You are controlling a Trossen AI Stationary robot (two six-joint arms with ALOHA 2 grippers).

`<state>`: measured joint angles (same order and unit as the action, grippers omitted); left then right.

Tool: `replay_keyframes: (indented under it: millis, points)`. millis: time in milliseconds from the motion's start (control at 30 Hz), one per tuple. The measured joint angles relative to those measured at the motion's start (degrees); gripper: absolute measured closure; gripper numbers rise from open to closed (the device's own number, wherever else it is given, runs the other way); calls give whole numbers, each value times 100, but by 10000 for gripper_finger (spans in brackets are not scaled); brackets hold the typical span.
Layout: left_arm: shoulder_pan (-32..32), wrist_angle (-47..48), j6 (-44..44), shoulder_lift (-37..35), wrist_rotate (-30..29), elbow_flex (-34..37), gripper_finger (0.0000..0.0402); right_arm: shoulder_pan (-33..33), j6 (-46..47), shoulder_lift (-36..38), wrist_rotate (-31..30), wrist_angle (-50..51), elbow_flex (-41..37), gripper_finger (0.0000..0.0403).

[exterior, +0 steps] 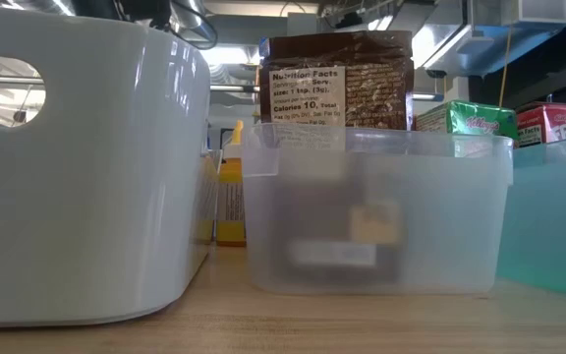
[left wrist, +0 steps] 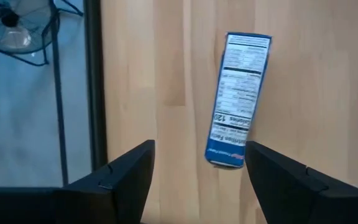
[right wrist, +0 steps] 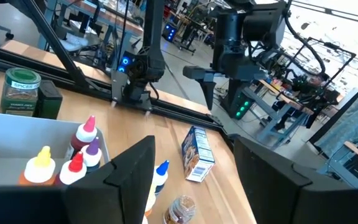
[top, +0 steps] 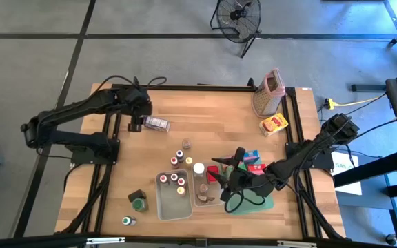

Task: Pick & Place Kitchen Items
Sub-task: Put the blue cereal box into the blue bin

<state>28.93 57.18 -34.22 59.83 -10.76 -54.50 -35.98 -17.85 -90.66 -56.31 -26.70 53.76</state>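
A small blue-and-white carton [left wrist: 238,99] lies flat on the wooden table, also seen in the high view [top: 157,124] and the right wrist view [right wrist: 196,152]. My left gripper [left wrist: 201,174] hangs open above the carton's near end without touching it; from above it sits at the far left [top: 138,124]. My right gripper [right wrist: 194,180] stands open with nothing between its fingers, over the tubs at the near middle [top: 225,172]. Small bottles with pink, yellow, red and purple caps [right wrist: 73,155] stand in a white tub [top: 163,204].
A clear tub [exterior: 376,211] holds a brown packet [exterior: 337,84]. Green and red cartons [top: 253,160] stand in a green tub [top: 264,204]. A metal grater [top: 269,93] and a yellow carton [top: 274,125] sit far right. Spice jars [top: 138,201] stand near left.
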Motion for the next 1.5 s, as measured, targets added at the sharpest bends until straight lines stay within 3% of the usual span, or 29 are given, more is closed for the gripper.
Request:
replay_keyframes:
  millis: [133,400,567,867,1000,1133,1500]
  points:
    - [0,39,-267,-37,-3,0,155,10,-53,-2,0,2,0,183]
    - [11,27,14,-37,34,0,149,10,-54,-2,0,0,0,183]
    - [11,-26,68,-38,319,86,120,10,-54,-4,0,0,0,183]
    - [9,-469,-106,-35,202,942,67,10,-3,-4,15,69,0,183]
    - [-13,-877,-171,-61,6,1053,66,10,92,-6,144,185,0,183]
    - [-15,-947,-197,-59,216,1056,67,8,92,-8,446,273,0,183]
    - [-10,-927,-166,-53,514,1228,68,10,99,-8,448,297,0,183]
